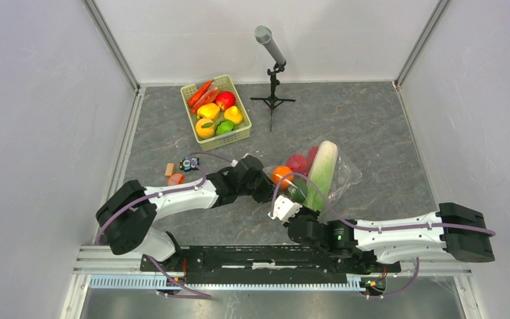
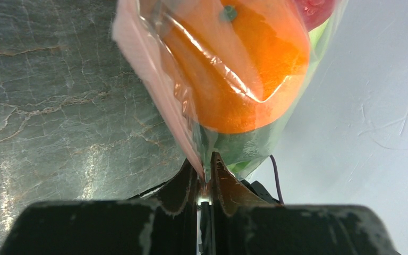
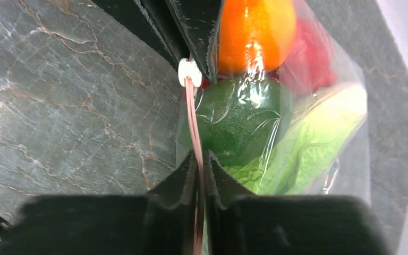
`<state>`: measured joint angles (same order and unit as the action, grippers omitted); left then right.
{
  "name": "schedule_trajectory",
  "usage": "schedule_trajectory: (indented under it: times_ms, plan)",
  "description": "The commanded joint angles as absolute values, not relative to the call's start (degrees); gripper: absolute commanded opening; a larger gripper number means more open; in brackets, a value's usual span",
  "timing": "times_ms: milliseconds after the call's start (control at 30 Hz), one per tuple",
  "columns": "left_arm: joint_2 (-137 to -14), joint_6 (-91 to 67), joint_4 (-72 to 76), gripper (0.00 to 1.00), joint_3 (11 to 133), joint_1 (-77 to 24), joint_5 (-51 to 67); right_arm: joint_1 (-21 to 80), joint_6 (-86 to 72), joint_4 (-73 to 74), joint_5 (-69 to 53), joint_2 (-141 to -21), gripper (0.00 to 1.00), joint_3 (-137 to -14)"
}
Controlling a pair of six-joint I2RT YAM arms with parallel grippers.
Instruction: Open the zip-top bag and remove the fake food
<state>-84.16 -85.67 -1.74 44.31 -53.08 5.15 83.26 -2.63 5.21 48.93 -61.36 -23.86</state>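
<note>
Note zip-top bag (image 1: pixel 345 176) just right of table (image 1: pixel 372 133) centre, packed with fake food (image 1: pixel 281 175). Note left gripper (image 2: pixel 206 171) and right gripper (image 3: pixel 201 159) both clamped narrow on its pink zip strip (image 3: pixel 194 122) at near-left edge. Expect light, slippery, soft film; grip stiffer strip lips, not bulging sides.

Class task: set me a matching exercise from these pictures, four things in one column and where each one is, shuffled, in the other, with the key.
Column A
1 orange
2 yellow pepper
3 microphone
4 left gripper

Column B
a on a tripod at the back of the table
b shut on the pink zip strip
c inside the zip-top bag
d in the green basket

Pairs: 1-c, 2-d, 3-a, 4-b
</note>
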Motion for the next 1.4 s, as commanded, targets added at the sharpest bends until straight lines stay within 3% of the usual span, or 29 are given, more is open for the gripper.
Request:
schedule_trajectory:
  times_ms: [0, 200, 367, 467, 733, 1367]
  plan:
    - [-83.1, -88.0, -1.4, 0.04, 46.1, -53.4, 6.4, 83.4, -4.0, 5.0, 50.9, -58.3, 0.0, -23.2]
    - [-83.1, -88.4, -1.5, 0.31, 45.9, -54.4, 6.3, 83.4, -5.0, 4.3, 49.1, -56.5, 0.0, -22.1]
    - [-83.2, -89.2, -1.4, 0.38, 45.7, -55.9, 5.5, 83.5, -5.2, 3.5, 48.9, -56.7, 0.0, -22.0]
    - [-83.4, -89.4, -1.4, 0.33, 45.6, -56.3, 5.3, 83.4, -5.1, 3.1, 48.6, -57.1, 0.0, -22.2]
    - [-82.1, -89.3, -2.2, 0.05, 45.0, -55.8, 2.1, 83.4, -6.4, 6.0, 48.5, -55.5, 0.0, -22.4]
    - [-80.5, -76.6, -10.5, 0.02, 46.4, -37.7, 2.9, 83.4, -11.2, 12.0, 47.9, -43.8, 0.0, -19.6]
